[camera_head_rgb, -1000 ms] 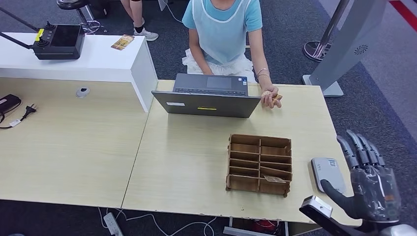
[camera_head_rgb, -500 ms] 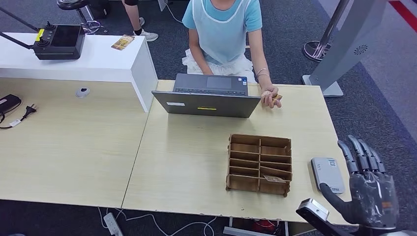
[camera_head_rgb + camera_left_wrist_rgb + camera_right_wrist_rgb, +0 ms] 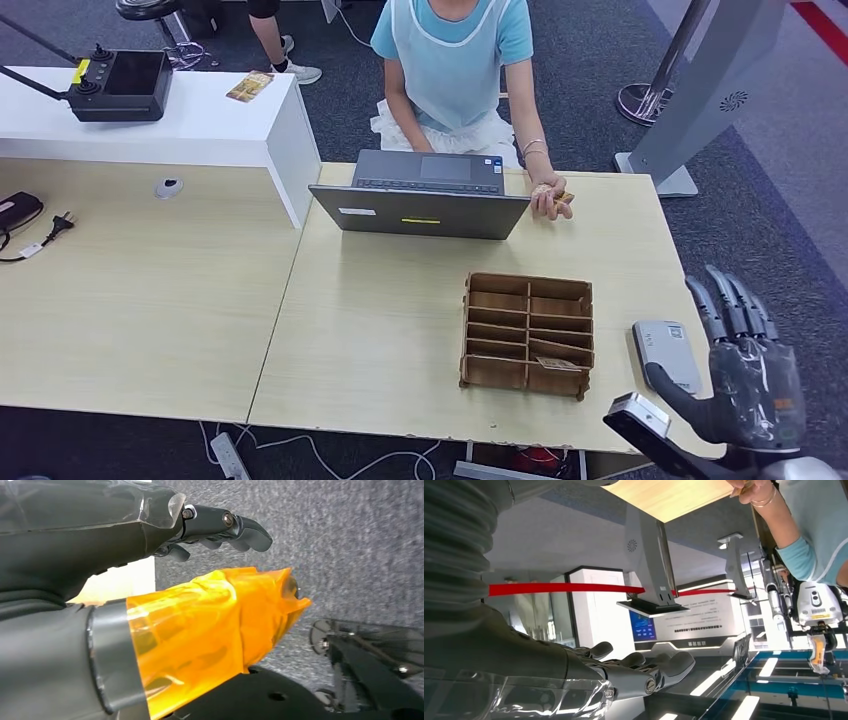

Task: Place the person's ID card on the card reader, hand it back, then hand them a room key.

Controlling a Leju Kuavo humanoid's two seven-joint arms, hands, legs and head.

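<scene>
Cards first: one ID card point(image 3: 560, 197) sits pinched in the person's hand point(image 3: 548, 198) beside one open laptop point(image 3: 424, 196), and one room key point(image 3: 558, 364) lies in a near slot of the single wooden organizer point(image 3: 528, 332). One card reader point(image 3: 667, 354) rests just right of it. Right hand point(image 3: 748, 372) hovers by the table's point(image 3: 400, 320) corner, fingers spread, holding nothing. Left hand point(image 3: 150, 605) hangs over carpet, fingers loosely extended, holding nothing.

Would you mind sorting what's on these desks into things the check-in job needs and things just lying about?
Job:
card reader
ID card in the person's hand
wooden key rack
right hand, holding nothing

Lying about:
laptop
black controller
power plug
leaflet
</scene>
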